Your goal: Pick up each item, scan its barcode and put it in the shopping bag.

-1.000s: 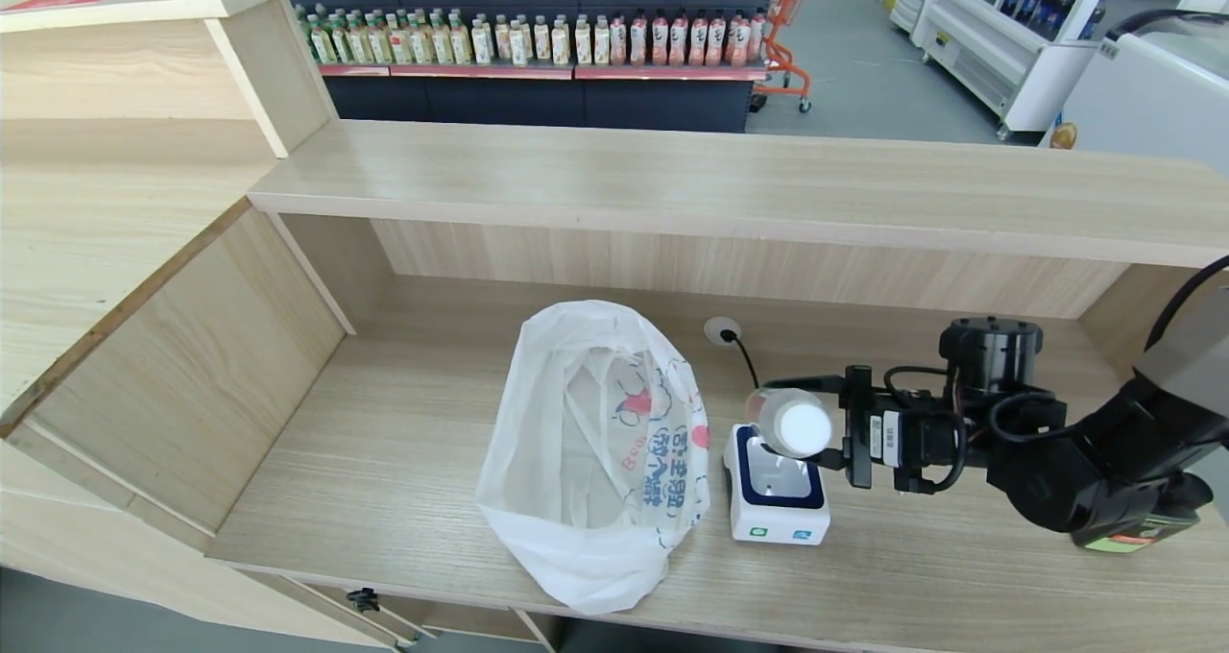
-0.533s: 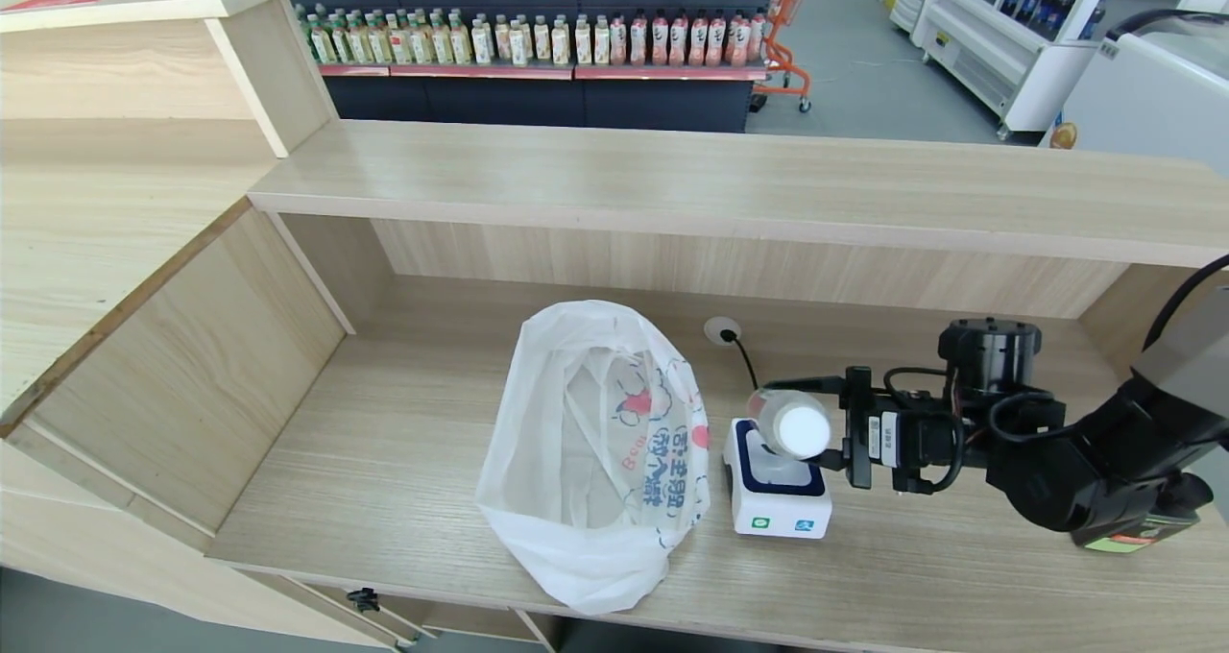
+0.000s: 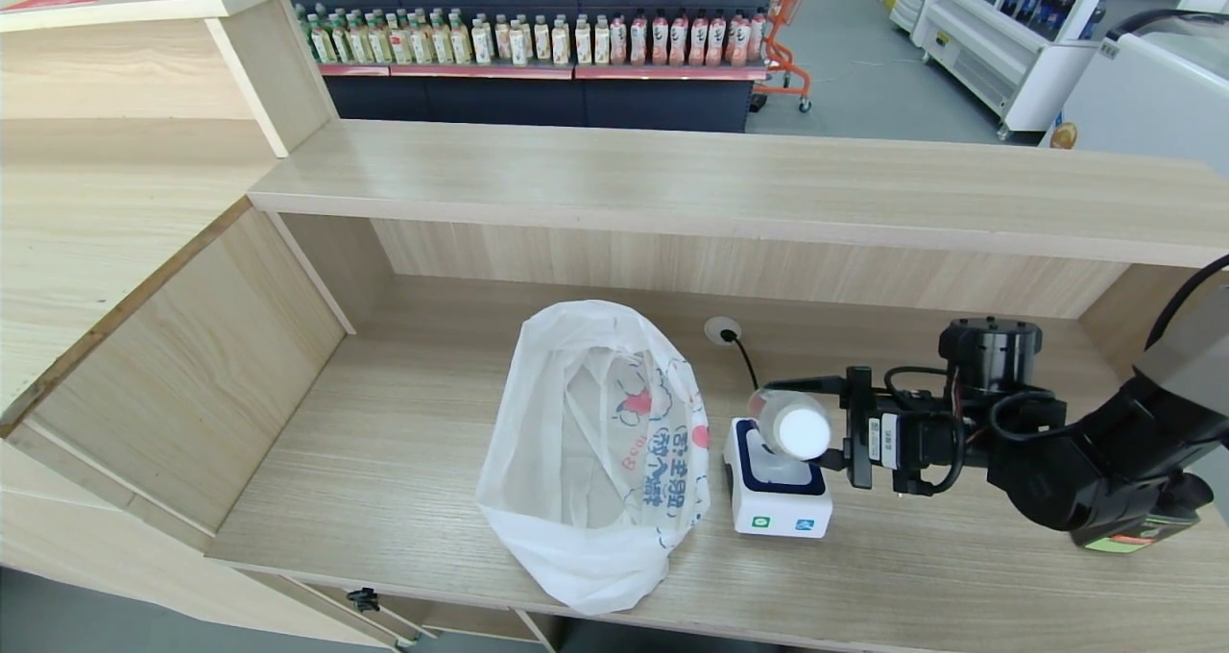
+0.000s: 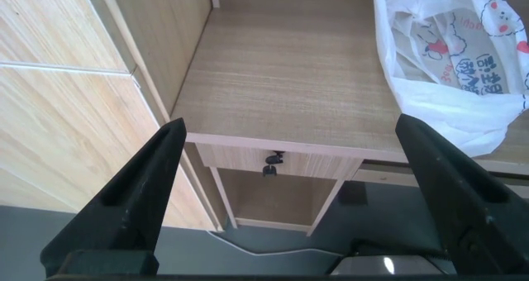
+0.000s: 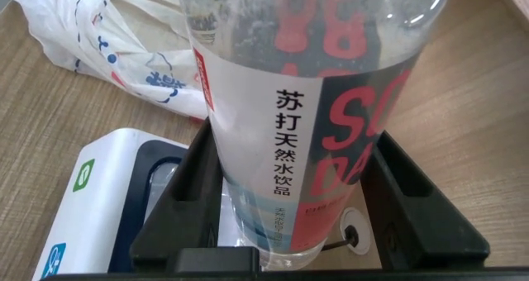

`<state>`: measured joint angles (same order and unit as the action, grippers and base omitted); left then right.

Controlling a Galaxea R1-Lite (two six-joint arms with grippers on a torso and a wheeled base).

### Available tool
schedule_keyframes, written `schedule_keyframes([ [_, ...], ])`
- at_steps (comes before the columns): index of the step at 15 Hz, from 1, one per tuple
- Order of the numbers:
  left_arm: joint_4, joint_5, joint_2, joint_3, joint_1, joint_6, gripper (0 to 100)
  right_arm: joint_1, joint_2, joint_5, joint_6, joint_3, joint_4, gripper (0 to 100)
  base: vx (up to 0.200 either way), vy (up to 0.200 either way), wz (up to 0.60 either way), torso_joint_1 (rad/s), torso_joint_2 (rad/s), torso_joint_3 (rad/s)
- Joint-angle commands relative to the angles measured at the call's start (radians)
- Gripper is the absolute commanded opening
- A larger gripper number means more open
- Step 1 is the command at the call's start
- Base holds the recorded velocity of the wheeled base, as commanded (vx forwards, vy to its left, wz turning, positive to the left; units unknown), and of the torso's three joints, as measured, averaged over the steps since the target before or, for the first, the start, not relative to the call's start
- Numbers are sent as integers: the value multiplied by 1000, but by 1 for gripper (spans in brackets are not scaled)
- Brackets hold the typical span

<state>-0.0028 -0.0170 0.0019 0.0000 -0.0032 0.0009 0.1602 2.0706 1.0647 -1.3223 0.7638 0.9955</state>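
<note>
1. Your right claw (image 3: 805, 421) is clamped on the clear soda water bottle (image 5: 306, 124), one finger on each side of its white and red label.
2. The bottle stands roughly upright in that grip, right over the dark window of the white barcode scanner (image 3: 778, 504). You can't tell from here whether it touches.
3. The scanner sits on the worktop (image 3: 384, 480), its black cable (image 3: 744, 355) running back to a round port.
4. The white shopping bag (image 3: 595, 451) stands just beside the scanner on its left, mouth open.
5. Your left claw (image 4: 289, 124) hangs off the worktop's front edge, fingers wide apart and holding nothing, above a small drawer lock (image 4: 270, 163).
</note>
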Motion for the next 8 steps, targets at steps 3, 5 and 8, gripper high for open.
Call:
schedule_keyframes([
  [3,0,0,0,0,0,1,100,4,-20,1,-35,-1,-26,0,0,0,0,0,0,0],
  [5,0,0,0,0,0,-1,100,5,-23,1,-44,-5,-34,0,0,0,0,0,0,0],
  [8,0,0,0,0,0,1,100,15,-29,1,-54,-5,-44,0,0,0,0,0,0,0],
])
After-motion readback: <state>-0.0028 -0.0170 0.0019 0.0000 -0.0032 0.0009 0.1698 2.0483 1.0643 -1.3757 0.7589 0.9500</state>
